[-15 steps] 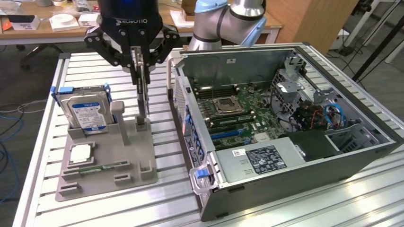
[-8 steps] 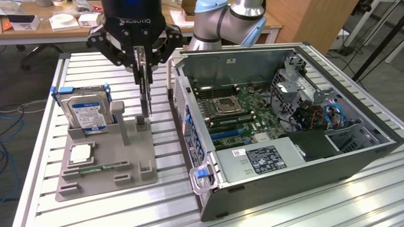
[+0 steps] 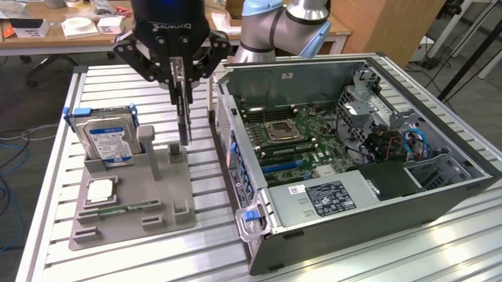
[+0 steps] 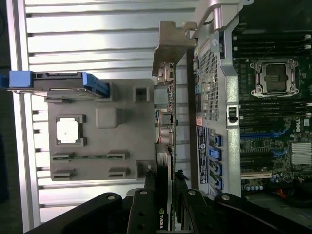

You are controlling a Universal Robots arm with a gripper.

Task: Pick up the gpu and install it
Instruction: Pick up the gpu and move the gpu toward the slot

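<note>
Black jaws, set to a slim gap, clamp the upper edge of the gpu (image 3: 183, 111), which hangs upright and edge-on beneath them in the exterior view. The dark card sits between the grey fixture (image 3: 117, 235) and the open computer case (image 3: 408, 200), over the side of the fixture nearest the case. Its lower end is right at a small post of the fixture, and I cannot tell whether the two touch. In the wrist view the gpu (image 4: 167, 122) runs away from the jaws as a thin line and ends in its silvery bracket (image 4: 173, 46), just beside the perforated wall of the case (image 4: 214, 73).

On the fixture (image 4: 126, 141), a hard drive (image 3: 108, 141) with a blue-white label stands upright in a blue-edged carrier, on the exterior view's left. A square processor chip (image 3: 100, 191) lies flat in its pocket, and a slim green RAM stick (image 3: 126, 208) lies in a slot just beside it.

The case lies on its side with the panel off. Its motherboard (image 3: 290, 147) faces up, with the processor socket (image 3: 281, 130) showing as a metal frame. Fixture and case both rest on a slatted aluminium surface (image 3: 157, 264). The arm (image 3: 283, 23), silver with pale blue joints, rises behind the case.
</note>
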